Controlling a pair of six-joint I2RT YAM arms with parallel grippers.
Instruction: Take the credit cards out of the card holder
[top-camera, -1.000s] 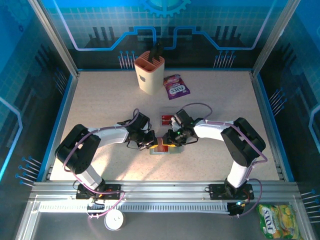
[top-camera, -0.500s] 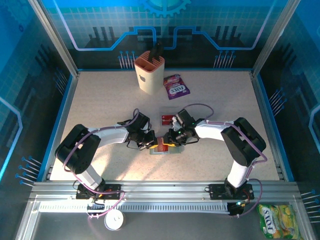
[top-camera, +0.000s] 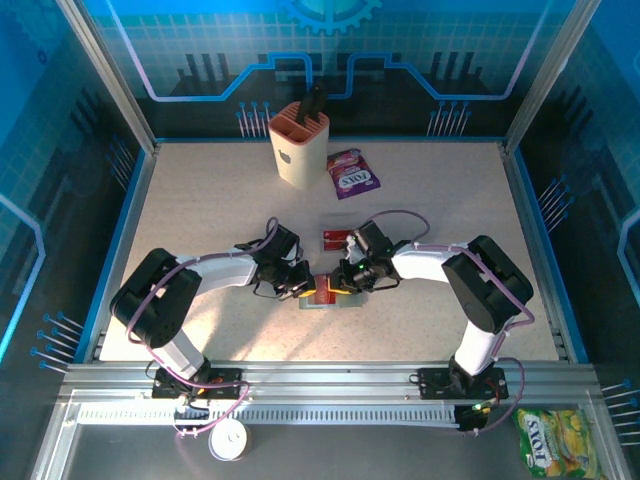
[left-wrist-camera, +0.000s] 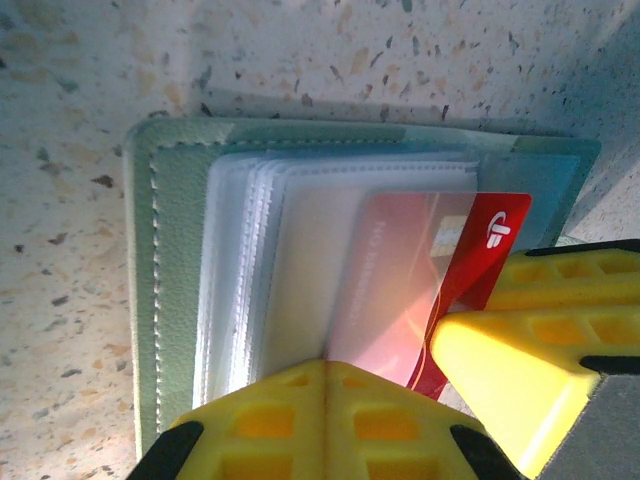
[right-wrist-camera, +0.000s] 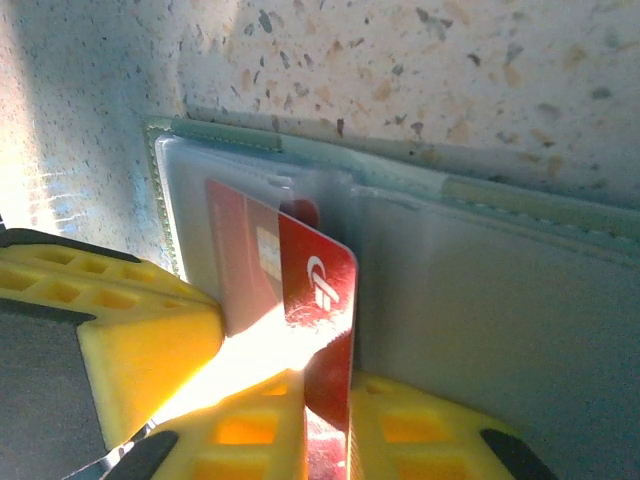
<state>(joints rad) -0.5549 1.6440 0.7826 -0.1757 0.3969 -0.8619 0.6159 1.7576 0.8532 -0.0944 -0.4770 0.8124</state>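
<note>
The card holder (top-camera: 327, 299) lies open on the table between both grippers, grey-green (left-wrist-camera: 170, 250) with clear sleeves (left-wrist-camera: 300, 240). A red credit card (right-wrist-camera: 318, 285) sticks partway out of a sleeve, and its free edge is between the yellow fingers of my right gripper (right-wrist-camera: 330, 410), which is still partly open. The same credit card (left-wrist-camera: 480, 250) shows beside the right gripper's finger (left-wrist-camera: 530, 350). My left gripper (left-wrist-camera: 325, 372) is shut, its tips pressed against the sleeves at the holder's left side (top-camera: 305, 286). Two more red credit cards (top-camera: 335, 236) lie on the table behind the holder.
A tall beige slotted cup (top-camera: 298, 145) stands at the back centre with a purple-and-white candy packet (top-camera: 352, 173) to its right. A yellow-green packet (top-camera: 555, 440) lies off the table at the near right. Blue walls ring the tabletop (top-camera: 200, 210).
My right gripper's jaws have partly closed around the red card's edge. The left gripper and the holder have stayed put.
</note>
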